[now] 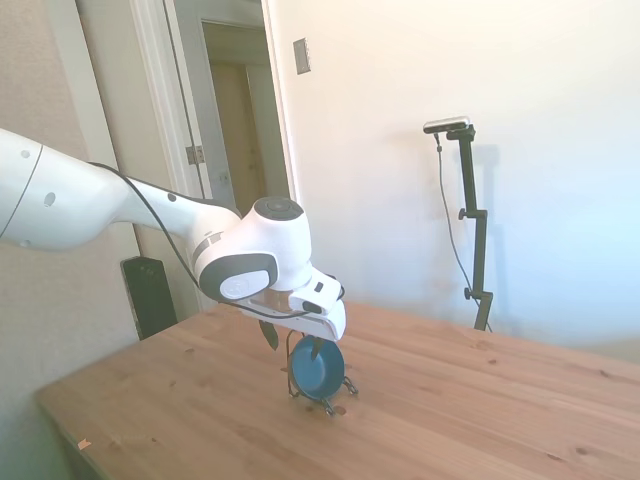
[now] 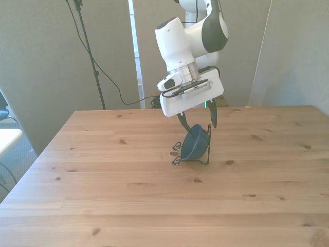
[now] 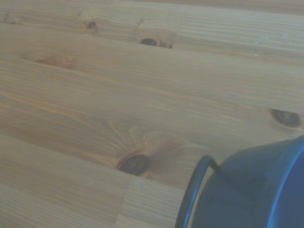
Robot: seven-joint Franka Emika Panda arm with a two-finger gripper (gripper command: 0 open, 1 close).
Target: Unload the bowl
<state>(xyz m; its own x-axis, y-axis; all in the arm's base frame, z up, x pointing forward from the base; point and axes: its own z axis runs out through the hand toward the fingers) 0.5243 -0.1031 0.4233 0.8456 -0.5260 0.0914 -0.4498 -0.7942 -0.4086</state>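
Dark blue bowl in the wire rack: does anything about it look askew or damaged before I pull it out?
Nothing stands out. The small dark blue bowl stands on edge, leaning in the thin black wire rack on the wooden table, as a racked bowl would. No damage shows. The hand sits open just above the bowl's rim.

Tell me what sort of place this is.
Probably a plain indoor room used as a robot test setup: a bare wooden table, blank walls and a doorway, with only the bowl in a wire rack under the gripper.
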